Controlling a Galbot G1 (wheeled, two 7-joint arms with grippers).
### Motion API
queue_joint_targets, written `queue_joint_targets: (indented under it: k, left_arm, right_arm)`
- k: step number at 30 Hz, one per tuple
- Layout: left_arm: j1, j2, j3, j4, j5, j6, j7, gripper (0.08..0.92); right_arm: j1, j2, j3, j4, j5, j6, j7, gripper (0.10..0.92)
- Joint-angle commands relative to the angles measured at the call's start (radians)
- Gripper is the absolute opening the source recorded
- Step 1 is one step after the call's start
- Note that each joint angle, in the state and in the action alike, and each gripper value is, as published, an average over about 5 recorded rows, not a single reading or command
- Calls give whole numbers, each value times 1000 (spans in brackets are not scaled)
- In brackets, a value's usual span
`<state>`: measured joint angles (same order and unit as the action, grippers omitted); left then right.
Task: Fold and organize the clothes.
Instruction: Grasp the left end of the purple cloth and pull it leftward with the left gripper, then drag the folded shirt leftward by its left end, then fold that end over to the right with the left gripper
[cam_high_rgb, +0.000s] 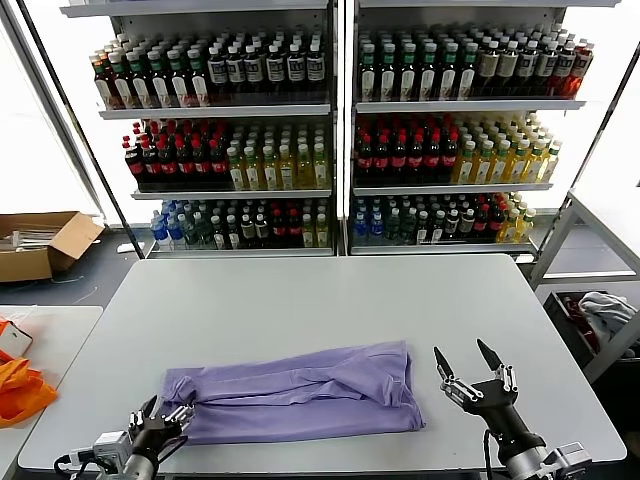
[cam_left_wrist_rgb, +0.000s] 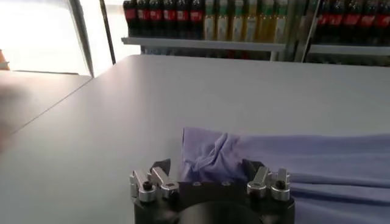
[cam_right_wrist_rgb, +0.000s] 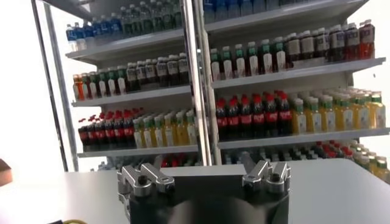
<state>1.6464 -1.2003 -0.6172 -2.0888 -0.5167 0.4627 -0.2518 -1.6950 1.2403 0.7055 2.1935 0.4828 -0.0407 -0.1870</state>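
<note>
The lavender T-shirt (cam_high_rgb: 300, 392) lies folded into a long band across the near half of the grey table (cam_high_rgb: 300, 300). My left gripper (cam_high_rgb: 166, 412) is low at the table's front edge, at the shirt's left end. It is open, and the bunched end of the shirt (cam_left_wrist_rgb: 210, 155) lies just ahead of it, between its fingers (cam_left_wrist_rgb: 159, 169). My right gripper (cam_high_rgb: 467, 362) is open and empty. It is raised off the table just right of the shirt's right end, and in the right wrist view (cam_right_wrist_rgb: 203, 159) it faces the shelves.
Two shelf units of bottles (cam_high_rgb: 330, 130) stand behind the table. A cardboard box (cam_high_rgb: 40, 245) sits on the floor at far left. Orange fabric (cam_high_rgb: 18, 390) lies on a side table at left. A grey-white cloth bundle (cam_high_rgb: 605, 312) lies in a bin at right.
</note>
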Motion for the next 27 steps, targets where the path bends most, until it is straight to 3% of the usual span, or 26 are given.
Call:
queue_joint_targets:
  k: [1,7,11,20,27]
  left_arm:
    - [36,-47,21,-17,-43,69,-69,653]
    - [38,-46,22,-23,-51,65,-57,480]
    - [1,-8,12,-8,-66,34,-20,376]
    - [-84,213,-159,103,-77,-22,222,129]
    - [-139,419,-354,356,-64,-87,371,92]
  right_arm:
    - [-12,8,14,-3,11,33,-12,823]
    - [-15,16,3,-2,19,25,-8,823]
    - [-11,12,0,-4,27,20,-3,823]
    - [-12,13,-1,7,44,4,-1,823]
    - [-20,11,4,18,45,6,3,823]
